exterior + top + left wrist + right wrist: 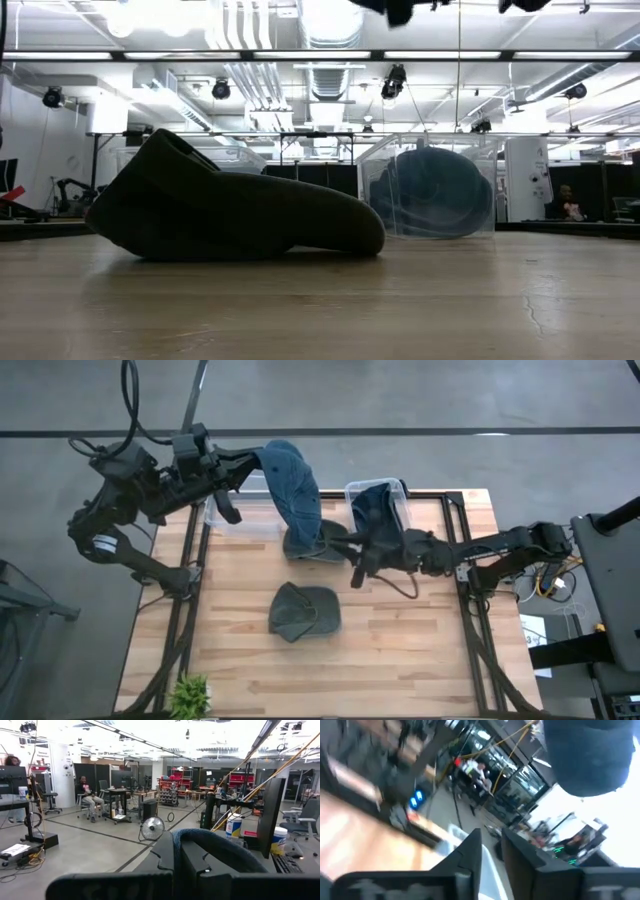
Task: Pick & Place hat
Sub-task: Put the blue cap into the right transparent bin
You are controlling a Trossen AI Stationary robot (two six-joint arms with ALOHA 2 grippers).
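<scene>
A blue denim hat (298,495) hangs in the air from my left gripper (262,460), which is shut on it above the table's far left. In the left wrist view the blue cloth (220,845) arches over the gripper (178,851). My right gripper (342,552) hovers at mid-table beside the hat's lower end; its fingers (470,852) stand a narrow gap apart with nothing between them, and the hat (590,755) shows beyond them. A dark green hat (305,612) (230,210) lies on the table by its brim and crown. My left gripper pinches the blue hat's upper edge (187,836) between its two fingers, and the cloth folds over the fingertips. The fingers reach in level from the table's left. The hat hangs below them, lifted clear of the table; how many layers are pinched I cannot tell.
A clear bin (398,495) (430,190) at the far edge holds another blue hat. A second clear bin (232,515) stands at the far left, below the hanging hat. A small green plant (190,695) sits at the near left corner. Bare wood lies along the near side.
</scene>
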